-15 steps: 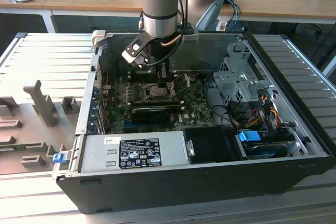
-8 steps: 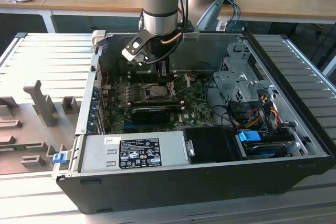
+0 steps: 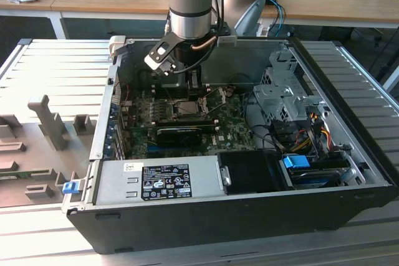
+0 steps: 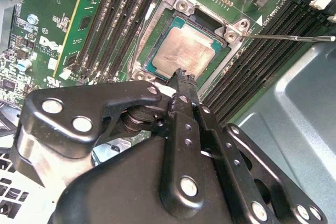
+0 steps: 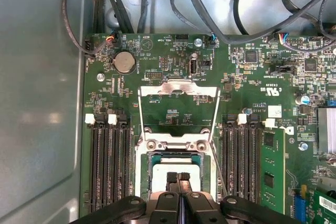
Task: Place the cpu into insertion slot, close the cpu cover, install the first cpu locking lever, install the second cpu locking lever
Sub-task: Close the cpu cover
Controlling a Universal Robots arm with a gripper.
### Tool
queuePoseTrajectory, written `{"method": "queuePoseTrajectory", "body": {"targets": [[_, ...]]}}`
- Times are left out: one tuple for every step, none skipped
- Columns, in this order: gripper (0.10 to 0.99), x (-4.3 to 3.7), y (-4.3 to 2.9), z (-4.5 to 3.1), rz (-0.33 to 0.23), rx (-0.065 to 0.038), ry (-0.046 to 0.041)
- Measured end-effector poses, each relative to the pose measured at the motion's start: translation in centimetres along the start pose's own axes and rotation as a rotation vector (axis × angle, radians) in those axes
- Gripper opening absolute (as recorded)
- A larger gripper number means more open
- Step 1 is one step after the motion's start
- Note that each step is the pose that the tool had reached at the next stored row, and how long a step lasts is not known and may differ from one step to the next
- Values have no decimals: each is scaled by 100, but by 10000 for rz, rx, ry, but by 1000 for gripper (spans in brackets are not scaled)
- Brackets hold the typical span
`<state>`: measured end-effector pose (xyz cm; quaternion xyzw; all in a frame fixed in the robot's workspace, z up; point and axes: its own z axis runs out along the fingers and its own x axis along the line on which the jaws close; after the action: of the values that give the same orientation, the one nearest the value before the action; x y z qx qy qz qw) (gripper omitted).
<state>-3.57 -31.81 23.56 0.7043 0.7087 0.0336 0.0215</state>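
Gripper [image 5: 178, 177] pinched fully together on nothing, tips down at the near edge of the cpu [image 4: 184, 51], seated flat in the slot [image 4: 148, 35] directly beneath; contact or small gap, cannot tell. Cover [image 5: 178, 88] flipped open just beyond the slot

label [image 3: 166, 180] on power supply [image 3: 112, 186], print illegible

Observe the cpu [image 4: 186, 51], square with a dull silver top and green rim, seated flat in the insertion slot [image 4: 148, 32]. Note the cpu cover [image 5: 178, 88], a silver cut-out frame, swung open beyond the slot, and one thin locking lever [image 4: 289, 38] unlatched.
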Motion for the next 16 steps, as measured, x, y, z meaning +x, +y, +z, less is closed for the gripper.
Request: {"method": "queuePoseTrajectory", "body": {"targets": [[106,0,0,-2,0,1,0],[106,0,0,-5,0,0,0],[106,1,1,-9,0,0,0],[106,1,1,-12,1,0,0],[106,1,1,-14,0,0,0],[106,1,1,-17,0,0,0],[106,1,2,-23,1,1,0],[106,2,2,-26,0,0,0],[106,2,2,-32,1,-1,0],[106,2,3,-35,1,0,0],[106,2,3,-37,1,0,1],[106,2,3,-41,0,0,0],[106,2,3,-44,1,1,-1],[106,2,4,-46,0,1,-2],[106,2,4,-52,1,1,-1],[106,3,5,-58,1,0,-1]]}}
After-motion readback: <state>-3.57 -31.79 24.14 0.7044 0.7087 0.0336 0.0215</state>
